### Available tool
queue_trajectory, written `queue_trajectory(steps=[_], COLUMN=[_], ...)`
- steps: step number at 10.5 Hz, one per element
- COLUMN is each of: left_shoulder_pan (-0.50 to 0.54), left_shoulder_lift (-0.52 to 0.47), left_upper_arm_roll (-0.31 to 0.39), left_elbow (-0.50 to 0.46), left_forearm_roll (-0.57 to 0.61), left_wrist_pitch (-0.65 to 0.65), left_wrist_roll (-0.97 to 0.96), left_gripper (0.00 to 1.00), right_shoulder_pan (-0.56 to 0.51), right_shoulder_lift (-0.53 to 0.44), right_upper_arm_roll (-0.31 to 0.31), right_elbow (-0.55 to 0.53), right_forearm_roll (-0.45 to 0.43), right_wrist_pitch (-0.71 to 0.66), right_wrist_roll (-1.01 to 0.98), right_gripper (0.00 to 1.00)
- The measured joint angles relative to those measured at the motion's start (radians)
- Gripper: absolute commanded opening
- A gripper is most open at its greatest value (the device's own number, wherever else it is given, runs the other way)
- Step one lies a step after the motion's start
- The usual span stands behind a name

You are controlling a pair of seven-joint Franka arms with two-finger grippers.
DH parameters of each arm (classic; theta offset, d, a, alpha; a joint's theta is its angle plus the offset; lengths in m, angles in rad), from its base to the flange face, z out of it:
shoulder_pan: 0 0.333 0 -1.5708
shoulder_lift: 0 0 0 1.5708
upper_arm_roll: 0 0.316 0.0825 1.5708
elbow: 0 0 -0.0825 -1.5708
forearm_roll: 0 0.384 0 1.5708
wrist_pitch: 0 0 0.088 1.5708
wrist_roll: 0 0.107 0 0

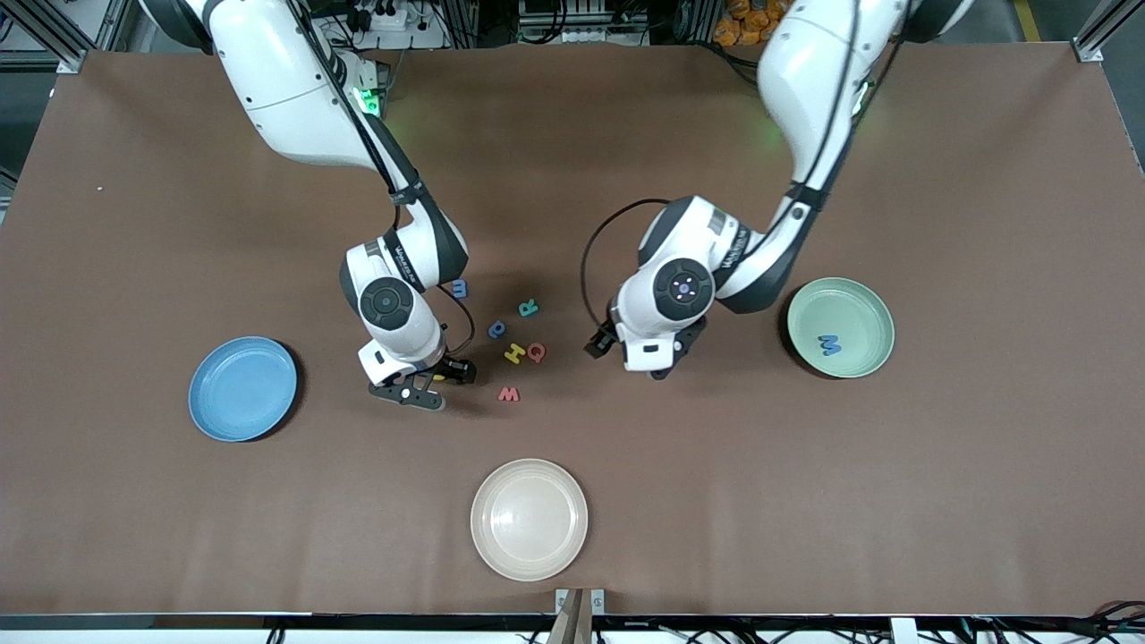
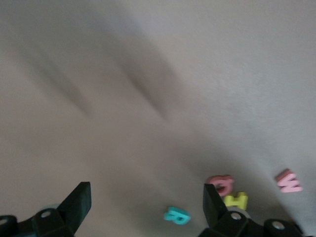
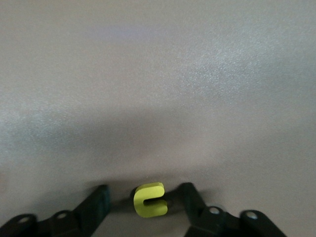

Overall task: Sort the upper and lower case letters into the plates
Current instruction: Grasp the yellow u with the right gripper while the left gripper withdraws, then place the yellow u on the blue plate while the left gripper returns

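Note:
My right gripper (image 1: 436, 380) is down at the table with a small yellow letter u (image 3: 149, 200) between its fingers (image 3: 96, 203). There is a gap on each side, so it is open around the letter. Beside it lie a red W (image 1: 508, 394), yellow H (image 1: 514, 352), red Q (image 1: 536, 351), blue a (image 1: 496, 329), teal R (image 1: 529, 308) and blue m (image 1: 459, 288). The sky blue plate (image 1: 242, 388) holds nothing. The mint plate (image 1: 854, 309) holds one blue letter (image 1: 830, 344). My left gripper (image 1: 662, 368) hangs open and holds nothing, between the letters and the mint plate; its wrist view shows the R (image 2: 177, 215).
A cream-white plate (image 1: 529, 519) sits nearer to the front camera than the letters, close to the table's front edge. The right arm's forearm reaches past the blue m. The brown table mat stretches wide around all three plates.

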Motion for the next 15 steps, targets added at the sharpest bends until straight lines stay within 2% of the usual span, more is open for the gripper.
queue_trajectory(steps=[1, 3, 5, 7, 9, 12, 15], left_shoulder_pan=[-0.048, -0.093, -0.117, -0.156, -0.181, -0.18, -0.179], left_shoulder_lift=[0.018, 0.042, 0.112, 0.178, 0.187, 0.187, 0.181], left_upper_arm_roll=[0.045, 0.066, 0.07, 0.107, 0.133, 0.158, 0.185], left_elbow=[0.024, 0.054, 0.098, 0.144, 0.176, 0.182, 0.195], left_forearm_roll=[-0.068, -0.14, -0.144, -0.145, -0.145, -0.144, -0.141], left_wrist_pitch=[0.032, 0.081, 0.099, 0.113, 0.115, 0.115, 0.115], left_wrist_roll=[-0.022, -0.08, -0.13, -0.126, -0.096, -0.059, 0.017], left_gripper=[1.0, 1.0, 1.0, 1.0, 1.0, 1.0, 1.0], right_shoulder_pan=[0.0, 0.0, -0.001, -0.006, -0.028, -0.157, -0.367], right_shoulder_lift=[-0.002, -0.003, -0.004, -0.019, -0.054, -0.115, -0.154], right_upper_arm_roll=[-0.001, -0.002, -0.002, -0.003, -0.009, -0.015, -0.026], right_elbow=[0.0, 0.0, 0.001, 0.003, 0.004, 0.007, 0.012], right_forearm_roll=[0.0, 0.0, 0.0, 0.0, 0.0, -0.001, -0.005], right_wrist_pitch=[0.0, 0.0, 0.001, 0.0, -0.013, -0.125, -0.212], right_wrist_roll=[0.0, 0.0, 0.0, 0.0, -0.013, -0.163, -0.414], right_gripper=[0.0, 0.0, 0.0, 0.0, 0.0, 0.0, 0.0])
